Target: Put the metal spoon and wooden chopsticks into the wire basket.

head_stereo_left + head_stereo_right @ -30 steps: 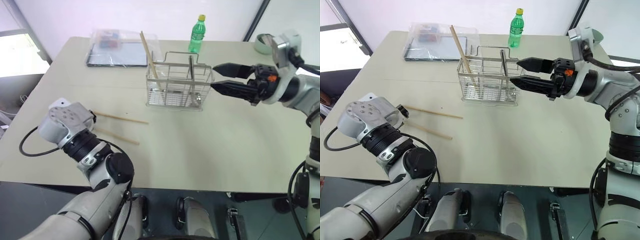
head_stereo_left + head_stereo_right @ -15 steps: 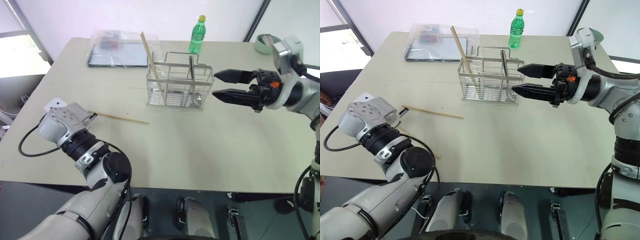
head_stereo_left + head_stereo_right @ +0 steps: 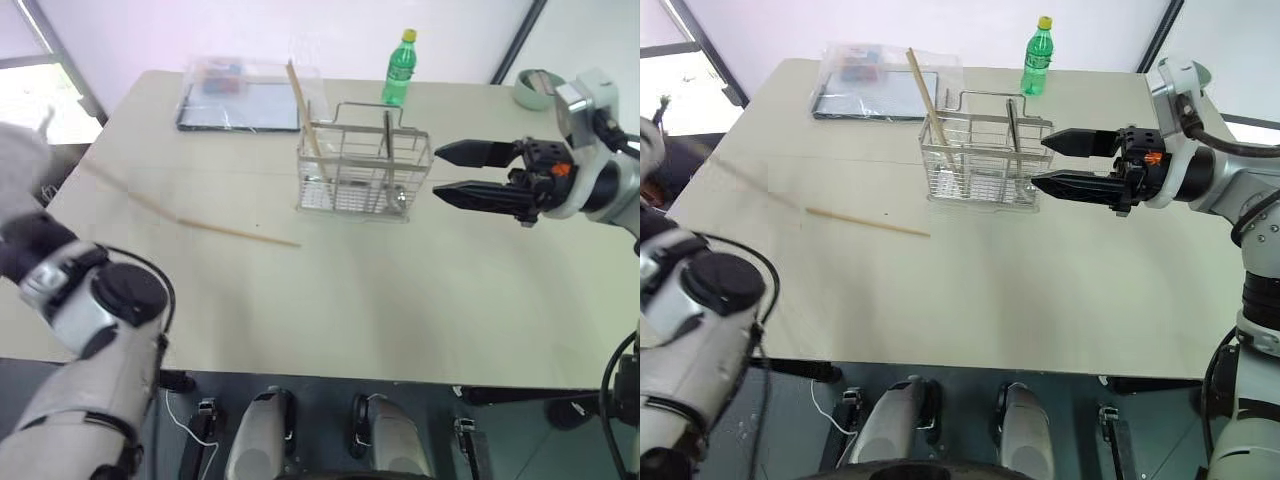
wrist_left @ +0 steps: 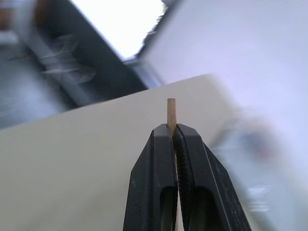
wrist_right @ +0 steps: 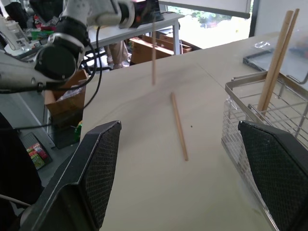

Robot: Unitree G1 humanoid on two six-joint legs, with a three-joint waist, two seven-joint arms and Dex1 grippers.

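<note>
The left gripper (image 4: pixel 172 132) is clamped on one wooden chopstick (image 4: pixel 171 115): its two black fingers (image 4: pixel 153 168) are pressed together with the stick pinched between the tips, and a short pale end pokes out just past them. In the right wrist view that same stick hangs in the air below the left gripper (image 5: pixel 147 12), well above the table (image 3: pixel 400 290) and clear of it.

A second chopstick (image 3: pixel 240 233) lies flat on the table, not touching either gripper; it rests between the raised stick and the wire basket (image 3: pixel 362 175), nearer the basket's side.

The right gripper (image 3: pixel 440 172) hangs just beside the basket's end, its fingers (image 3: pixel 478 152) spread apart, one above the other, with nothing between them. The tips point at the basket wall and stop a little short of the wire.

Inside the basket, at the end far from the right fingers, two more chopsticks (image 5: pixel 274 62) stand tilted, leaning out over the rim. The metal spoon (image 3: pixel 388 150) stands nearly upright in the compartment nearest the right fingertips, its handle rising above the rim.
</note>
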